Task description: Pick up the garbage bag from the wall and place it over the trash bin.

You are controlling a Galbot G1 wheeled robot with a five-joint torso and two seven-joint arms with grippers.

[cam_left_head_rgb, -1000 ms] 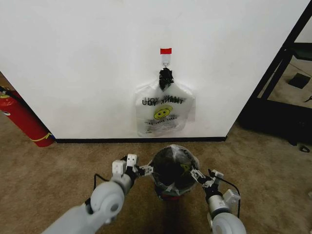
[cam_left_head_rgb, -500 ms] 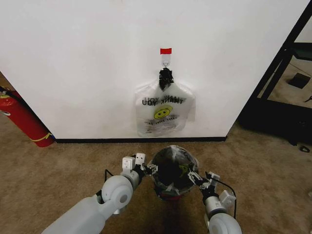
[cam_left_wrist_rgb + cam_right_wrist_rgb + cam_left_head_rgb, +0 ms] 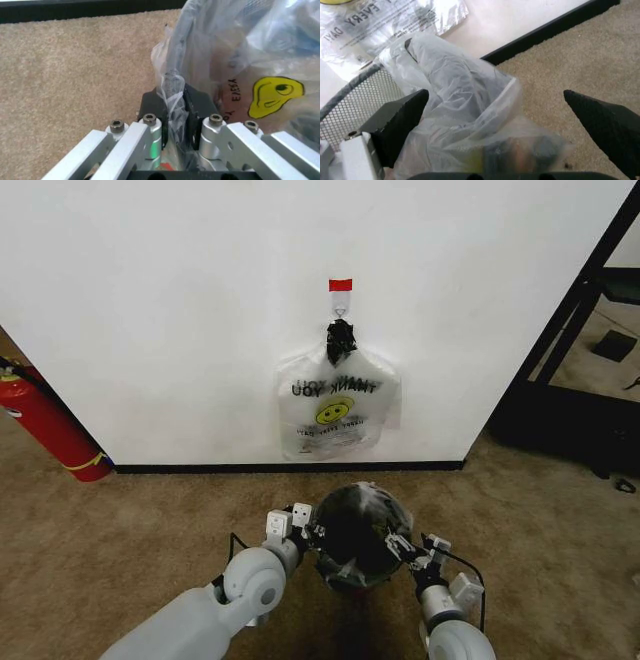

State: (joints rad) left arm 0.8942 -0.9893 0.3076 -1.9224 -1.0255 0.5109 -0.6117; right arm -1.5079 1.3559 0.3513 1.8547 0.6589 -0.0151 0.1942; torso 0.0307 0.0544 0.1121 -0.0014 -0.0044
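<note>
Garbage bag (image 3: 358, 532) draped over trash bin (image 3: 350, 565) below wall (image 3: 180, 310). Left gripper (image 3: 172, 108) clenched on bag edge; right gripper (image 3: 495, 123) released, fingers spread astride bag. Fitting step seemingly underway; next likely calls for seating film down around rim.

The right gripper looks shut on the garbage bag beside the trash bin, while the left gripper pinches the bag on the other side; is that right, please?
Not quite. The right gripper is open: the right wrist view shows its fingers spread wide apart with the garbage bag loose between them, beside the trash bin. The rest holds: the left gripper pinches the bag on the other side.
</note>
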